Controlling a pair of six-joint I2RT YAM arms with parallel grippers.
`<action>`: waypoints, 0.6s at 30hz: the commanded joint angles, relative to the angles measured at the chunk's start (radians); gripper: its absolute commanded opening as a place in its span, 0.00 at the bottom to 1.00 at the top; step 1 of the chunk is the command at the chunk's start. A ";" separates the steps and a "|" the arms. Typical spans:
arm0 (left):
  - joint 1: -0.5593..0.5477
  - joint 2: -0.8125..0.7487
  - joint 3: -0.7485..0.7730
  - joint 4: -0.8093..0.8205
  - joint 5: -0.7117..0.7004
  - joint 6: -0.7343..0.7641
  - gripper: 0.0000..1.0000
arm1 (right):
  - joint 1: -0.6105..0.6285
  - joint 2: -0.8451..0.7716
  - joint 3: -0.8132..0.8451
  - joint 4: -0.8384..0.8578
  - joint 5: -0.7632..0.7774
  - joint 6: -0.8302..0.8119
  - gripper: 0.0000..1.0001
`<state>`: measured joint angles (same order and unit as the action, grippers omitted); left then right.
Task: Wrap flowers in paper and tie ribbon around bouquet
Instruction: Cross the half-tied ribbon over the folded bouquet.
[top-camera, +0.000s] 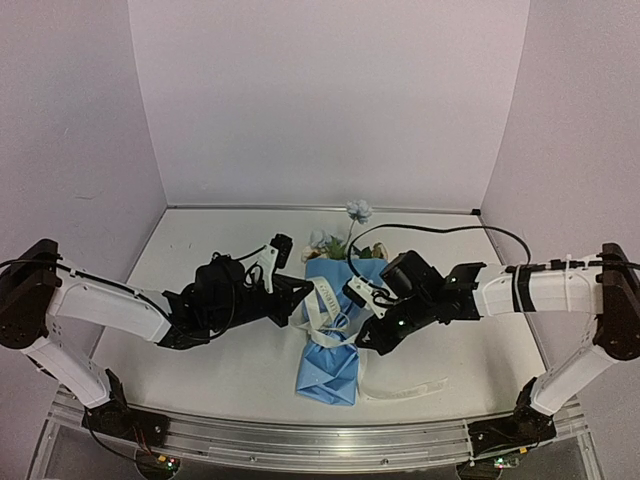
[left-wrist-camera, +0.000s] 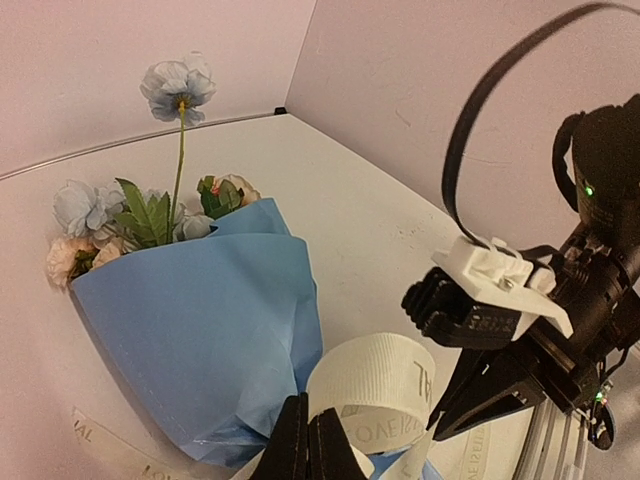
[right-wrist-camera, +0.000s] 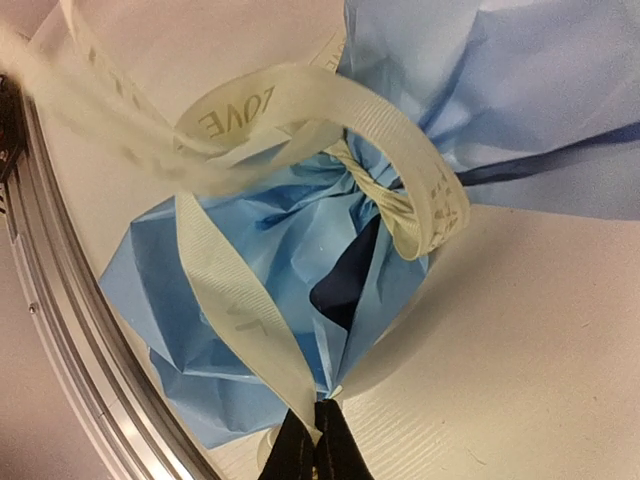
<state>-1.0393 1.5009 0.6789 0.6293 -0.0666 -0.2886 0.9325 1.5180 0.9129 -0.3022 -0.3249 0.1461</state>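
The bouquet lies mid-table: a blue paper (top-camera: 330, 355) cone with the flowers (top-camera: 335, 242) at its far, wide end and one tall pale blue bloom (left-wrist-camera: 178, 85) standing up. The cream ribbon (top-camera: 325, 308) is looped around the cone's pinched neck (right-wrist-camera: 400, 200). My left gripper (left-wrist-camera: 308, 418) is shut on a curled loop of ribbon (left-wrist-camera: 385, 385) beside the paper (left-wrist-camera: 200, 330). My right gripper (right-wrist-camera: 318, 415) is shut on a flat ribbon strand (right-wrist-camera: 225, 285) that runs down over the crumpled narrow end (right-wrist-camera: 190, 290). In the top view the left gripper (top-camera: 308, 293) and right gripper (top-camera: 366, 340) flank the neck.
A loose ribbon tail (top-camera: 412, 388) lies on the table right of the cone's tip. The aluminium rail (right-wrist-camera: 70, 330) at the near table edge runs close to the cone's narrow end. A black cable (top-camera: 440, 230) arcs over the right arm.
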 joint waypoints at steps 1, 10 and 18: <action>0.005 -0.036 -0.006 0.036 0.049 0.009 0.00 | -0.002 0.058 0.128 -0.015 -0.017 0.109 0.00; 0.005 -0.060 -0.019 0.054 0.115 0.025 0.00 | -0.063 0.222 0.261 0.013 -0.083 0.350 0.00; 0.002 -0.102 -0.042 0.090 0.176 0.023 0.00 | -0.068 0.251 0.236 0.035 -0.006 0.391 0.00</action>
<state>-1.0393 1.4494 0.6429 0.6545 0.0429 -0.2848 0.8646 1.7545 1.1405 -0.2986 -0.3795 0.4894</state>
